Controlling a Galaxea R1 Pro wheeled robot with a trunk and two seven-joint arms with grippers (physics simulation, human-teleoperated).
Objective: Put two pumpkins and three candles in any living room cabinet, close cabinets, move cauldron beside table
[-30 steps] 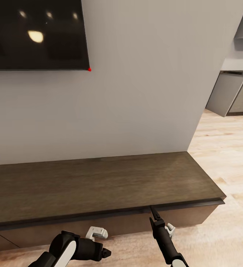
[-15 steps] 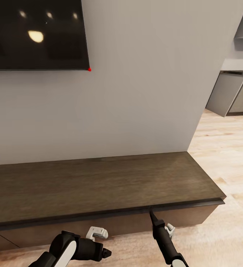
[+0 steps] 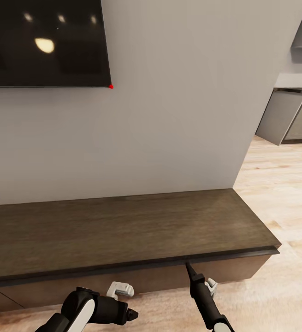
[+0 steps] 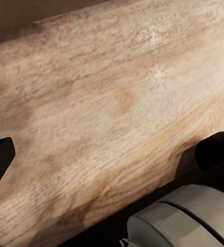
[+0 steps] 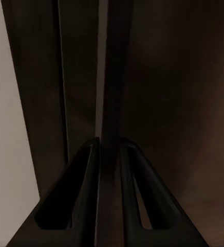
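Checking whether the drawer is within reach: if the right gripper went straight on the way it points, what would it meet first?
Probably the cabinet: the right gripper points at the drawer front just under the top's overhanging edge.

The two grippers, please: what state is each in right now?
Left gripper: cannot be told.
Right gripper: nearly shut, fingertips at the cabinet top's front edge, holding the lip along the top of the drawer front.

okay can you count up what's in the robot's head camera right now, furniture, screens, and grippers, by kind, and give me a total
Cabinet: 1, long, low, dark-brown wood, against the wall.
TV: 1, black, wall-mounted above it.
Grippers: 2, the left gripper low over the floor, the right gripper with its tips at the cabinet's front edge.
Total: 4.
No pumpkins, candles or cauldron among them.
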